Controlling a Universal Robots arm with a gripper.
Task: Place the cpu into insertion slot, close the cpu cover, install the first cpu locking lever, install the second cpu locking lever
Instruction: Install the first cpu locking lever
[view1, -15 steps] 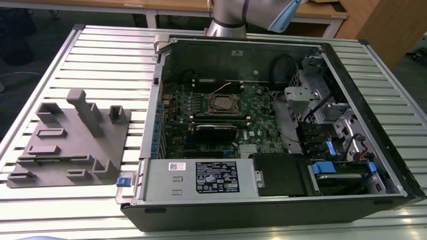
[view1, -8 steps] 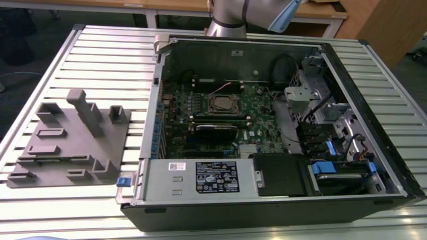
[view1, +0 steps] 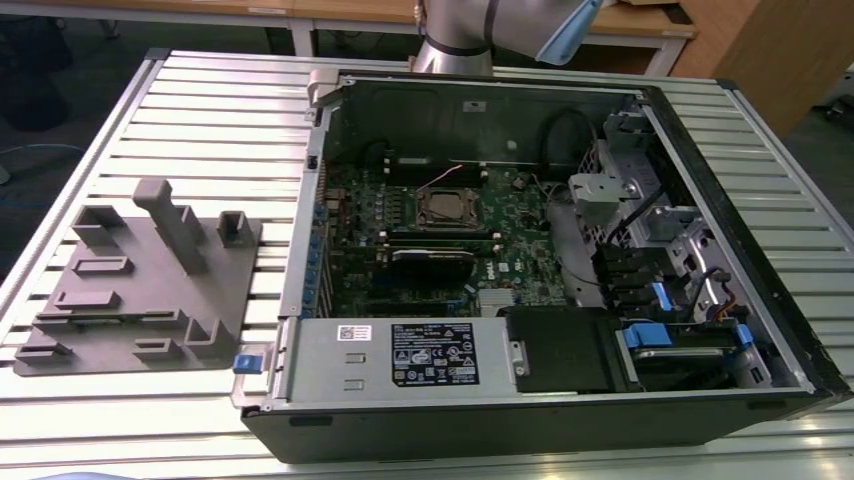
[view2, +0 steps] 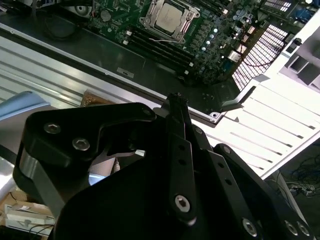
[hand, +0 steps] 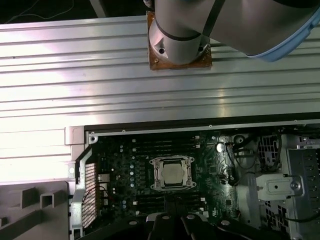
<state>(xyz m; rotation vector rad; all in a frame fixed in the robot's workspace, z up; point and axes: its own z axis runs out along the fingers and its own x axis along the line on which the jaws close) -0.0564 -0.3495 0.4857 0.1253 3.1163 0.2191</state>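
The cpu lies flat in the insertion slot on the green motherboard, inside the open computer case. Its dull silver top shows in both wrist views. The cpu cover, a thin silver frame, lies down around the chip. I cannot tell how the locking levers stand. My gripper hangs well above the case, roughly over the socket area. Its black fingers are shut together with nothing between them.
The case lies open on a slatted aluminium table. A grey fixture block stands at the exterior view's left. Inside the case are a power supply, drive bays with blue tabs and cables. My arm's base is bolted behind the case.
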